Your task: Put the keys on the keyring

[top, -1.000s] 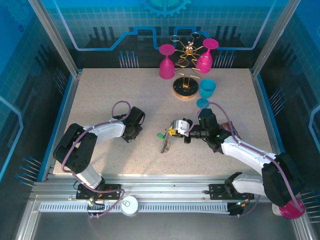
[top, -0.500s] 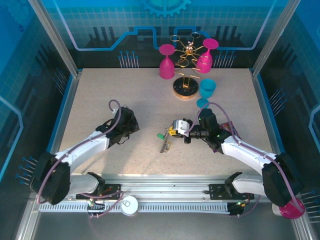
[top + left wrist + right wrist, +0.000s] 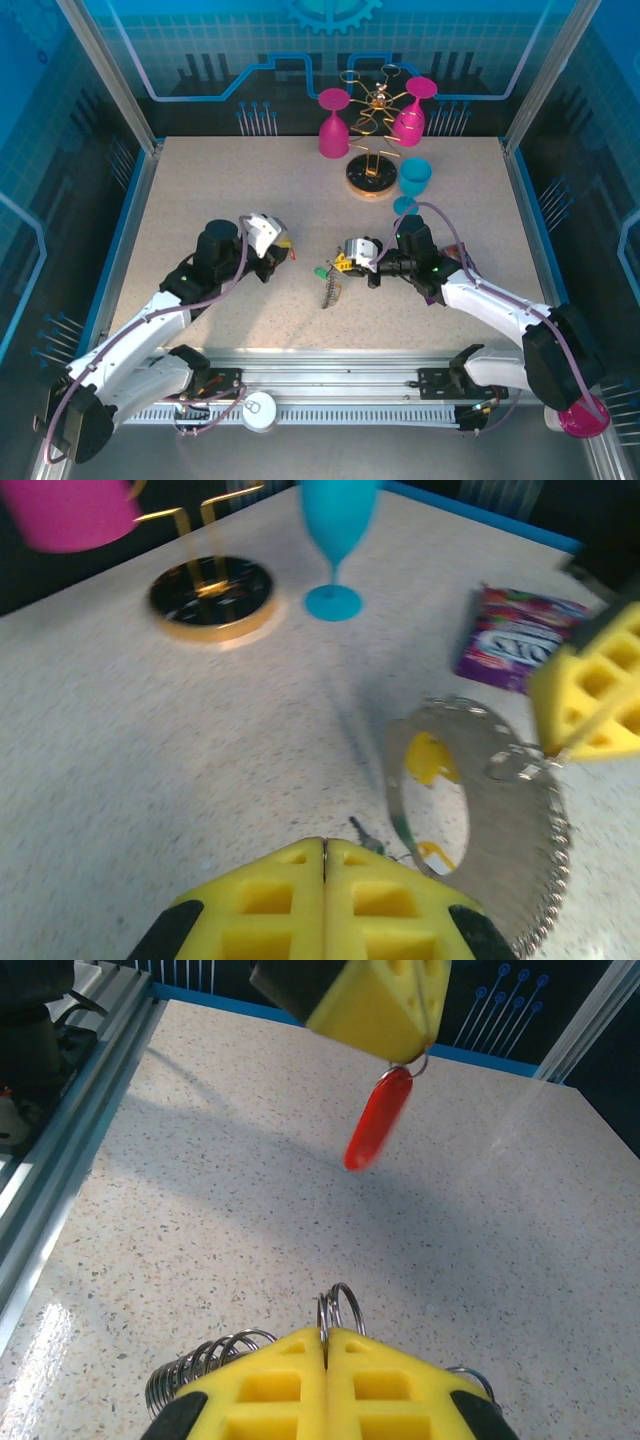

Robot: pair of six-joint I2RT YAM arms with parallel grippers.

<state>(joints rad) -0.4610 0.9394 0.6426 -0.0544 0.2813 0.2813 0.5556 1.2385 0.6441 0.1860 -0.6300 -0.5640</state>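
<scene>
My left jaws are pressed together on the small ring at the head of the red key. In the right wrist view it dangles at upper centre beneath my left pads, its long axis near upright and its free end tipped toward the lower left. My right jaws are clamped on the keyring. In the left wrist view my right pads pinch its rim at the right edge of the frame, and the grey loop with its beaded edge runs from there toward the lower right corner, long axis roughly top to bottom.

A yellow key shows through the loop's opening, and in the top view a green key hangs from the keyring just left of my right jaws. Whether the yellow one is already threaded I cannot tell.

What matters now is the gap. In the top view the keyring sits to the right of my left jaws, near but apart, and the red key hangs on the side facing it. A wire coil stands up between my right pads — I judge that is where the key's ring must go. So the left arm should carry the key rightward while the right holds steady; a swinging key could miss the wire.
</scene>
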